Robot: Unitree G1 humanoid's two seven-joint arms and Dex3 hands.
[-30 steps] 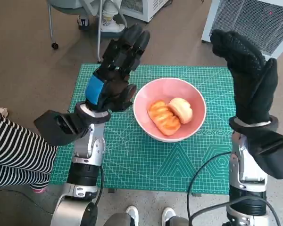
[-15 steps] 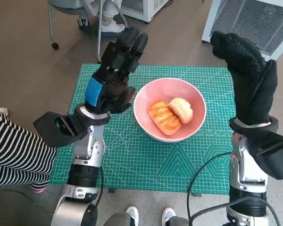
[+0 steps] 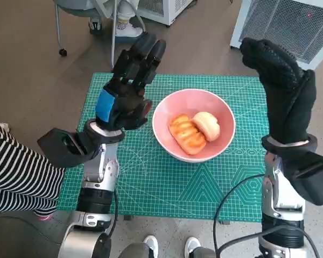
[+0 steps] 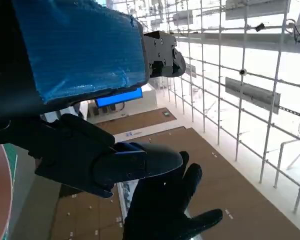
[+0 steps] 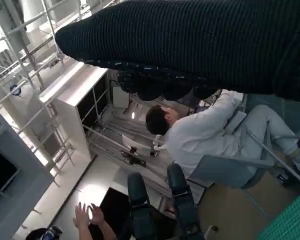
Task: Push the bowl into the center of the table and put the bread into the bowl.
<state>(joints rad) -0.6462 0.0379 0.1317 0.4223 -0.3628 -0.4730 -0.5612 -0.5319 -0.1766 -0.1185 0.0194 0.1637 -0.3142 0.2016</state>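
We see the pink bowl sitting near the middle of the green mat on the surface, with two pieces of bread already lying inside it, the ridged orange one at about 7 o'clock of the paler round one and touching it. We judge the bread to be light and soft, easy to dent, so it wants a gentle hold across its sides and not a hard squeeze; the bowl looks stiff and smooth, likely to slide readily on the mat when pushed low on its wall. Our left hand is raised at 9 o'clock of the bowl, its fingers spread and holding nothing. Our right hand stands upright at 3 o'clock of the bowl, fingers extended and close together, also holding nothing. Compared with a second ago, the left hand has drifted slightly toward 8 o'clock, away from the bowl; the right hand, bowl and bread have barely changed.
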